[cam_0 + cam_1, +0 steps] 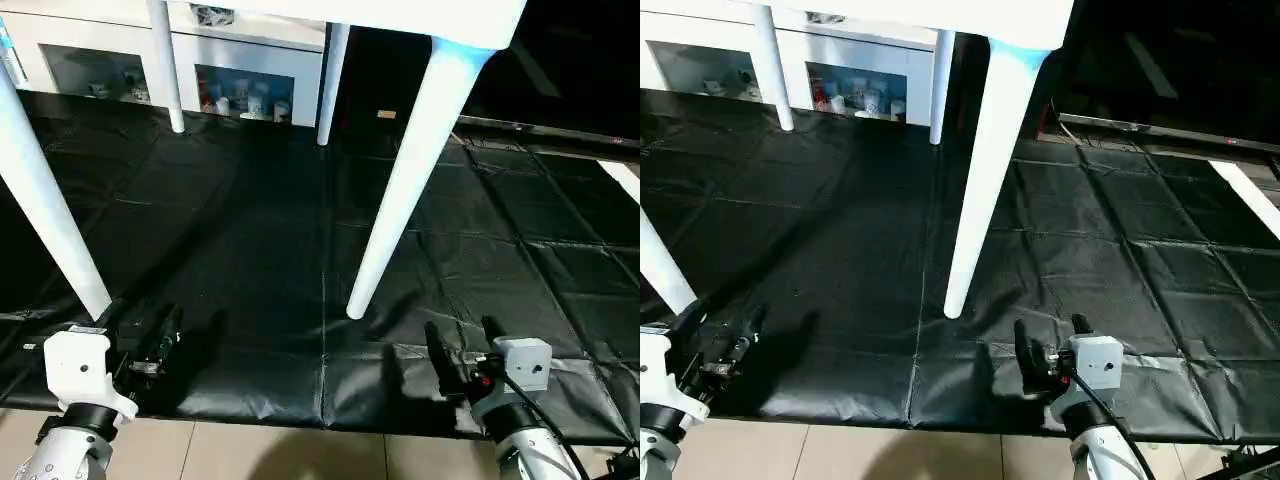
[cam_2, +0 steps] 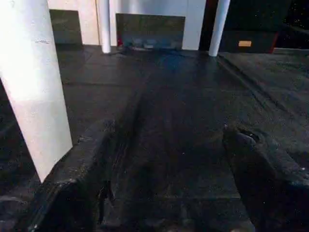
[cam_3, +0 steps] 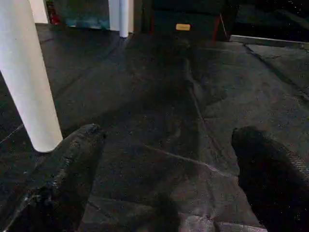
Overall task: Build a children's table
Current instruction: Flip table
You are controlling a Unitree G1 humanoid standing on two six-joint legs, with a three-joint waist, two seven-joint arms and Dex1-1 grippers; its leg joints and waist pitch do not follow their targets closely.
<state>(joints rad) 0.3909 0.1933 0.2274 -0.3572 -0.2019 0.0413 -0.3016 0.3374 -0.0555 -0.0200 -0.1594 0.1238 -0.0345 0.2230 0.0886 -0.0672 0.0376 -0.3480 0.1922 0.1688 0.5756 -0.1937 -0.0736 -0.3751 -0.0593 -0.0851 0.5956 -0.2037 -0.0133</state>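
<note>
Here the left gripper (image 1: 150, 335) hangs low over the black floor mat (image 1: 250, 260), its two black fingers spread and holding nothing; the near-left table leg (image 1: 50, 215) comes down just beside it, its foot close to the gripper's white wrist block. The right gripper (image 1: 465, 350) is likewise released, fingers wide apart and empty above the mat, with the near-right table leg (image 1: 400, 180) planted on the mat a little ahead of it and toward the middle.

The children's table (image 1: 400, 15) stands upright on all four legs over the mat, its white top at the upper edge of the head views. The two far legs (image 1: 165, 65) reach the mat near the white cabinet (image 1: 250, 60) behind. Through that cabinet's glass fronts small cups and coloured items (image 1: 245, 100) sit on a shelf; what they are exactly cannot be told.

Between the two grippers a seam runs along the mat, and pale floor tiles (image 1: 250, 450) begin at its near edge. The near legs stand between the grippers and the far side.

The left wrist view adds a close look at the near-left leg beside one finger (image 2: 72, 188); the right wrist view shows the near-right leg's foot resting on the mat and a small orange label (image 3: 183, 27) on a dark unit behind.
</note>
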